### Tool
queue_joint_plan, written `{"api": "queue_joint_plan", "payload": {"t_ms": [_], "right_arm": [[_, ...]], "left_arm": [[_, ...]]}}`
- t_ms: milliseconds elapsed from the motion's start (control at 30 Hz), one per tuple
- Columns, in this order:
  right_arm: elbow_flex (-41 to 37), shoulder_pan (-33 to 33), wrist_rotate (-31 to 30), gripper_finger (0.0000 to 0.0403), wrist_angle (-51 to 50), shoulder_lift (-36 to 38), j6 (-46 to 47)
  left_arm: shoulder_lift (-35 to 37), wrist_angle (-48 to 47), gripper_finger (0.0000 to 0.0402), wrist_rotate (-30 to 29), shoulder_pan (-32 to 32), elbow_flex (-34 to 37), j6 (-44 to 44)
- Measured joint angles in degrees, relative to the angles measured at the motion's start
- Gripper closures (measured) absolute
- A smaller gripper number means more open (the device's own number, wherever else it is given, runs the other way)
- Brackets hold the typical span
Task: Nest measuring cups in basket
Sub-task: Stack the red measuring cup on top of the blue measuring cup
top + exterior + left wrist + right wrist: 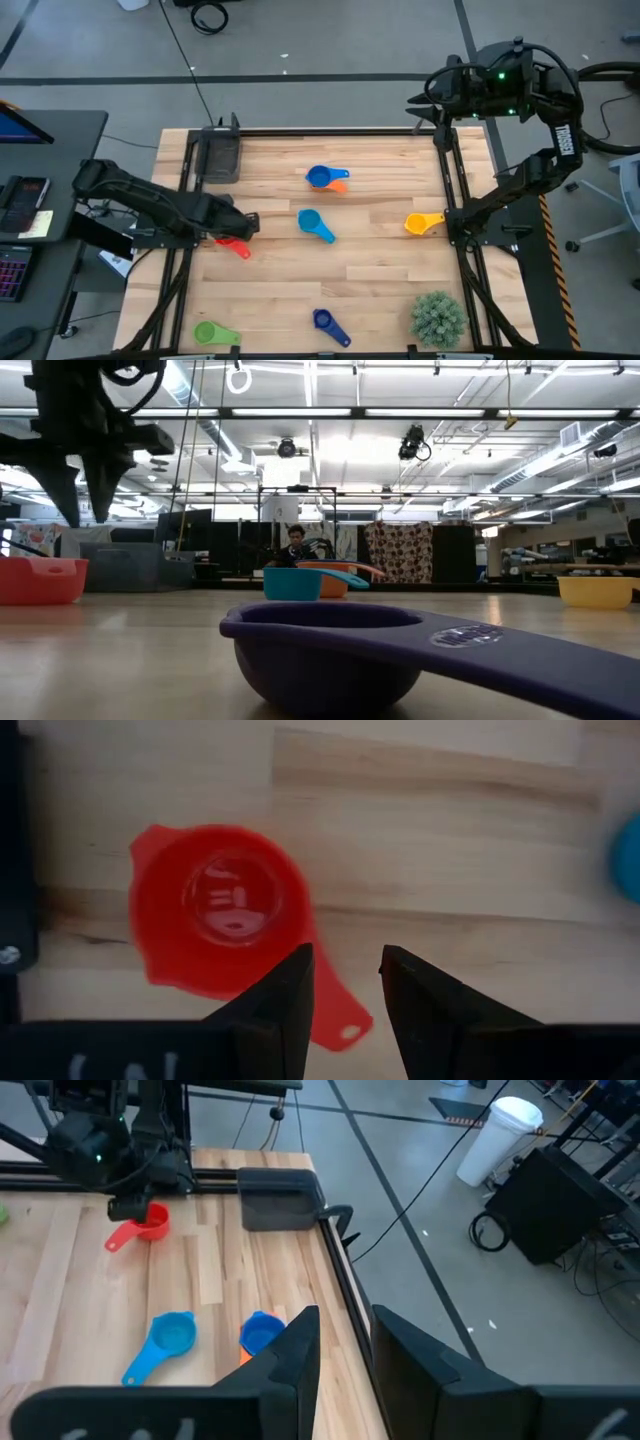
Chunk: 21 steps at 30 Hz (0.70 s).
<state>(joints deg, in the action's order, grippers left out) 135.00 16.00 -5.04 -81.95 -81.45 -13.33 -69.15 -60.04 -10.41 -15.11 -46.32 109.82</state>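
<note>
1. The green cup lies at the table's near left corner.
2. The left gripper hovers just above the red cup, fingers a little apart and holding nothing, near the table's left edge.
3. The basket sits at the far left corner with no cup visible in it.
4. Mid-table lie a blue cup on the orange cup, a light blue cup, and the dark blue cup.
5. The yellow cup lies near the right edge.
6. The right gripper waits raised beyond the far right corner, fingers apart.
</note>
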Motion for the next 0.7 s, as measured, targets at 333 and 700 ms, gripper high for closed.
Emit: {"api": "queue_joint_plan", "payload": {"t_ms": [333,700], "right_arm": [[0.0,0.0,-0.3,0.0306,0.0,0.0,-0.3],[0.0,0.0,-0.5,0.0306,0.0,0.0,-0.3]], "left_arm": [[1.1,-3.1,0.0276,5.6,-6.3,-0.3,-19.1],[1.7,-7.3,0.0276,7.6,-11.8,-0.3,-32.1]]}}
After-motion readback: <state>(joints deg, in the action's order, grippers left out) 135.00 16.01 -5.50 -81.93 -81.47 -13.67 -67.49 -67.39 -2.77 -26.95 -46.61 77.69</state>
